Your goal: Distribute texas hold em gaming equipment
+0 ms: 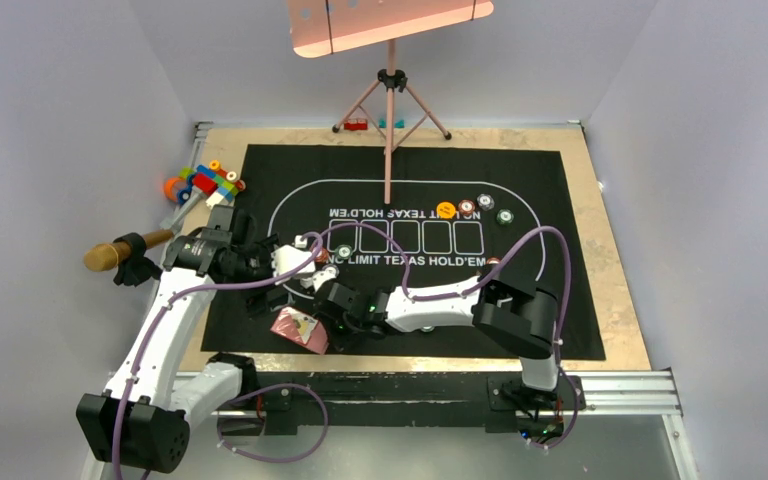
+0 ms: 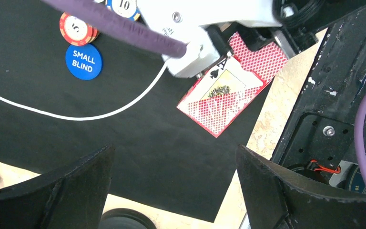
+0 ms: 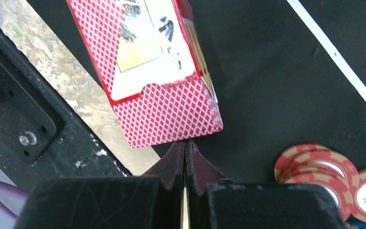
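the right gripper (image 3: 186,143) is closed and empty, the red card pack (image 3: 167,114) just ahead of its tips. the left gripper (image 2: 174,157) hangs wide open, the mat (image 2: 28,136) beneath it.

Even bright light, soft shadows, sharp

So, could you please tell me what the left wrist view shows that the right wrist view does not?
Left wrist only: the blue Small Blind button and the open left gripper. Right wrist only: a clear look at the shut right gripper. Both: the red-backed card pack lying on the black mat.
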Controlling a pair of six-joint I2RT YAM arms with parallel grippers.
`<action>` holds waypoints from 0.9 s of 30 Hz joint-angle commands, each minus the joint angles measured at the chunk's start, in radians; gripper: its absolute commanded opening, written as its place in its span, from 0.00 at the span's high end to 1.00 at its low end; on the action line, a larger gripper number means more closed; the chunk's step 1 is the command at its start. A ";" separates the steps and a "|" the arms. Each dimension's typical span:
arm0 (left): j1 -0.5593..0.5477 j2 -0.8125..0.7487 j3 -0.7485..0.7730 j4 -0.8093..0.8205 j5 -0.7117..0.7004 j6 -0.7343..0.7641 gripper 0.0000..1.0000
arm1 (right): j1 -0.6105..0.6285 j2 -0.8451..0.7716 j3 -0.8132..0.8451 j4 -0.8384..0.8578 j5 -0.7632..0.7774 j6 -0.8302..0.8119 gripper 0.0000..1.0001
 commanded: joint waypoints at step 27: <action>-0.175 0.243 -0.126 0.108 -0.073 0.361 0.00 | -0.213 -0.696 -0.368 0.014 -0.066 0.141 0.97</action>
